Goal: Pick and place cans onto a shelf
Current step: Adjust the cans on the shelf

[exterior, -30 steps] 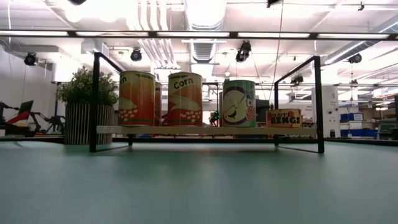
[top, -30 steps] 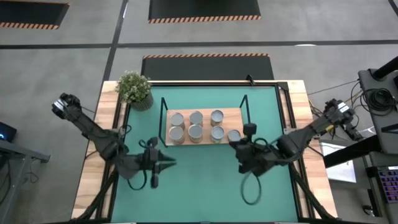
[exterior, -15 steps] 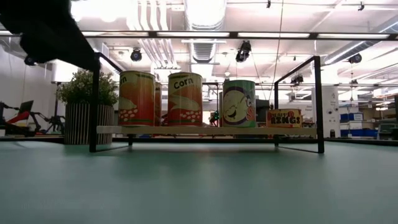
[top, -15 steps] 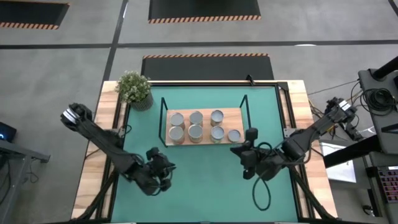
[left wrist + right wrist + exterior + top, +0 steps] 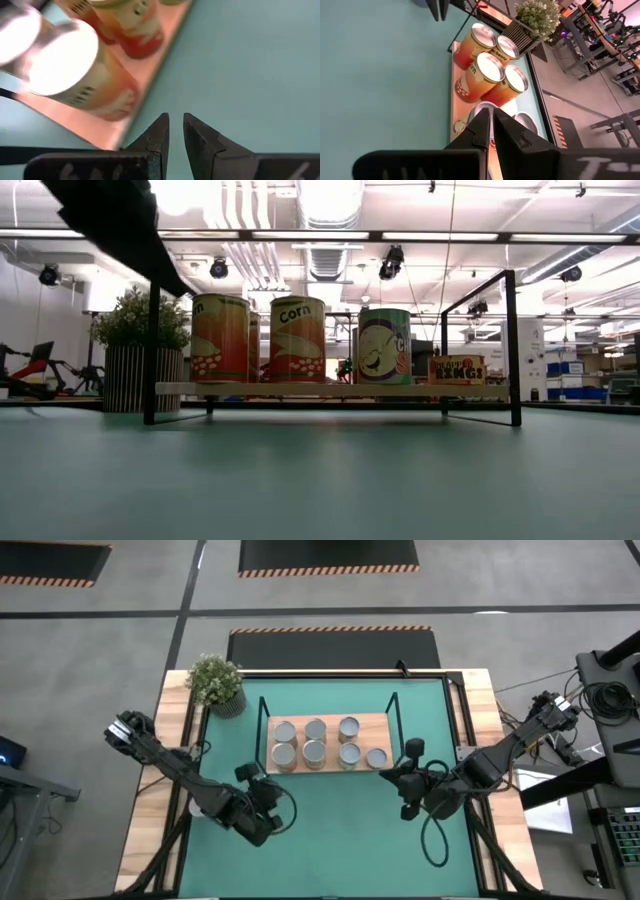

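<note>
- Seven cans [image 5: 314, 742] visible from above standing on the shelf [image 5: 375, 725]: three in the far row, four in the near row, the rightmost [image 5: 376, 758] right at the board's near right corner.
- Task looks near its end; what looks like an eighth can seen loose on the tabletop [image 5: 340, 840], beside the left arm.
- Corner can most exposed: any sweep by the right arm past that corner could knock it off the board's edge.
- Cans packed close in the right wrist view [image 5: 485, 70]; one bumped can likely to topple its neighbours.
- Thin black posts [image 5: 511, 345] of the shelf frame easy to catch with a wrist or cable, which would drag the whole board.
- Right fingers [image 5: 480, 131] pressed fully together, holding nothing, hovering near the shelf's near right corner [image 5: 410, 780].
- Left fingers [image 5: 159, 134] nearly together with a slim gap, empty, near the shelf's near left side [image 5: 262, 802]; nearest can [image 5: 75, 75] close enough for a careless lift to clip it.
- Potted plant [image 5: 215, 682] at the far left, well clear of both arms.
</note>
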You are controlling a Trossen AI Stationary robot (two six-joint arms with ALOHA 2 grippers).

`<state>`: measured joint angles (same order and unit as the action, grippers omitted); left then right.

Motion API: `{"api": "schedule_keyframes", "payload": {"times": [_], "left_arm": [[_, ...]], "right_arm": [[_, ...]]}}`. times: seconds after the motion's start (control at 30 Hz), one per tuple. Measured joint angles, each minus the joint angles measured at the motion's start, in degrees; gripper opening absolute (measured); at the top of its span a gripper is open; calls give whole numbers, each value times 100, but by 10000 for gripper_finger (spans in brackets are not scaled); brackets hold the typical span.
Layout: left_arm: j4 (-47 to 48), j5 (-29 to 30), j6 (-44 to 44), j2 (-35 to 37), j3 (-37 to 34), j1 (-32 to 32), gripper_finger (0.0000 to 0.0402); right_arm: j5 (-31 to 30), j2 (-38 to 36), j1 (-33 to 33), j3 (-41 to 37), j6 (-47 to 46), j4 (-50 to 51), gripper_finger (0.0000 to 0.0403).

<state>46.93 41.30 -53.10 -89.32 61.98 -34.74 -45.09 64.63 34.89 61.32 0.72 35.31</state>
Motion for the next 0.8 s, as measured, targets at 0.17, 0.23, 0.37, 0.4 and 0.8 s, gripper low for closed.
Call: {"api": "schedule_keyframes", "payload": {"times": [0.17,0.23,0.37,0.4,0.8], "left_arm": [[-24,356,327,0,47,242,39],[-171,428,406,0,-22,367,39],[-213,465,459,-4,-114,560,39],[-217,492,460,-4,-114,589,39],[-338,841,403,-4,-103,830,39]], "right_arm": [[-5,-369,-2,-221,-10,-53,12],[-3,-527,-2,-345,-12,-88,12],[-4,-811,-2,-569,-21,-143,12],[-5,-873,-2,-618,-46,-144,12],[-3,-1210,-2,-861,-224,-177,12]]}}
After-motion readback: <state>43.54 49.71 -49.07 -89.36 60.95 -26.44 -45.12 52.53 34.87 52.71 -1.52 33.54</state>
